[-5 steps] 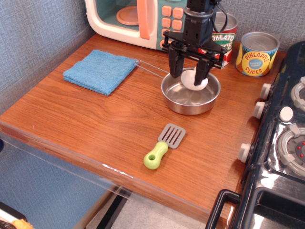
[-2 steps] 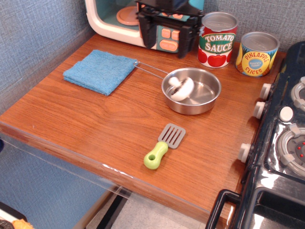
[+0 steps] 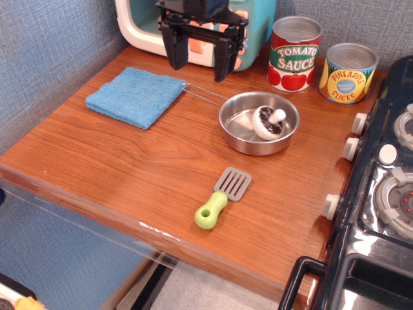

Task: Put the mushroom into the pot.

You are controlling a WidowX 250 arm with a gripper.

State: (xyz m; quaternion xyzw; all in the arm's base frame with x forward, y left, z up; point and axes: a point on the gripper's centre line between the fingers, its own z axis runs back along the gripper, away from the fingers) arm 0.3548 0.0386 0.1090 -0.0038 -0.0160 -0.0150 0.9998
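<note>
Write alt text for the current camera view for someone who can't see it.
A toy mushroom lies gills-up inside a steel pot on a wooden counter, with the open gripper raised to its upper left, holding nothing. A blue cloth and a green-handled spatula lie nearby.

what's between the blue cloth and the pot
Only the pot's thin wire handle over bare wood, reaching to the blue cloth's corner.

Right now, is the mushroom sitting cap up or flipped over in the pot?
Flipped over. The mushroom lies inside the pot with its dark gilled underside and white stem facing up, clear of the open gripper.
</note>
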